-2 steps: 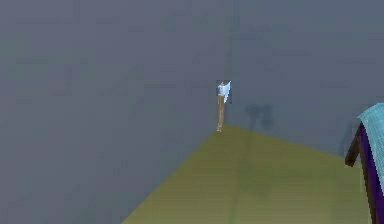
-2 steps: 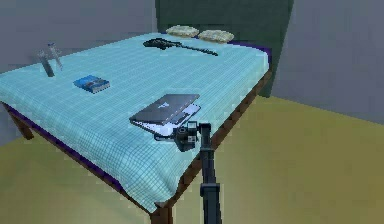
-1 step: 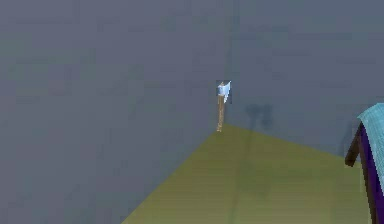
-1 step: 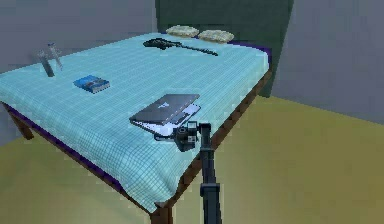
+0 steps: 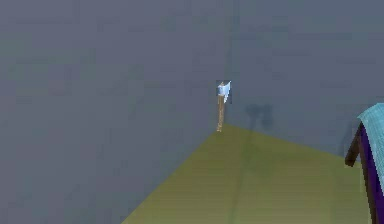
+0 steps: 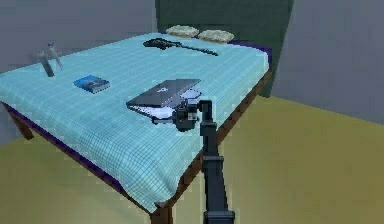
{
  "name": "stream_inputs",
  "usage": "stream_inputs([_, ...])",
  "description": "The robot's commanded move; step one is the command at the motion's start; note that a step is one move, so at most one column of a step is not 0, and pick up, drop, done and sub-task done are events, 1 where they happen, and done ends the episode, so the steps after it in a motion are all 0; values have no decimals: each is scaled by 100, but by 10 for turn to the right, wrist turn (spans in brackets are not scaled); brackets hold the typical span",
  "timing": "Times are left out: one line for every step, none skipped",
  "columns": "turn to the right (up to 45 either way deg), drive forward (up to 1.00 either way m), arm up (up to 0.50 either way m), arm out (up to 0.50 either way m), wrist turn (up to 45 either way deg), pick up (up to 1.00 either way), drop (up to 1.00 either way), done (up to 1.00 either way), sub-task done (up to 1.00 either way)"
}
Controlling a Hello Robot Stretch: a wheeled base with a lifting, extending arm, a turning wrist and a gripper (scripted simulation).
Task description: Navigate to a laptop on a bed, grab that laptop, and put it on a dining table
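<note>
It is a bedroom: there is a big light blue bed (image 6: 100, 120) with what look like pillows (image 6: 200, 33) at its far end.

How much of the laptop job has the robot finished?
Done: the robot stands beside the bed, where the laptop lies. In hand: the arm reaches out and the gripper is at the laptop; whether it holds it cannot be told, since the laptop lies on the bed. Left: lifting it and carrying it to a dining table.

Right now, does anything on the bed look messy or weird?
Nothing looks spilled or broken. The laptop lies askew near the bed's edge, by the claw, and a blue book lies on the cover.
</note>
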Motion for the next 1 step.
stream_inputs([0,0,22,0,0,0,0,0,0])
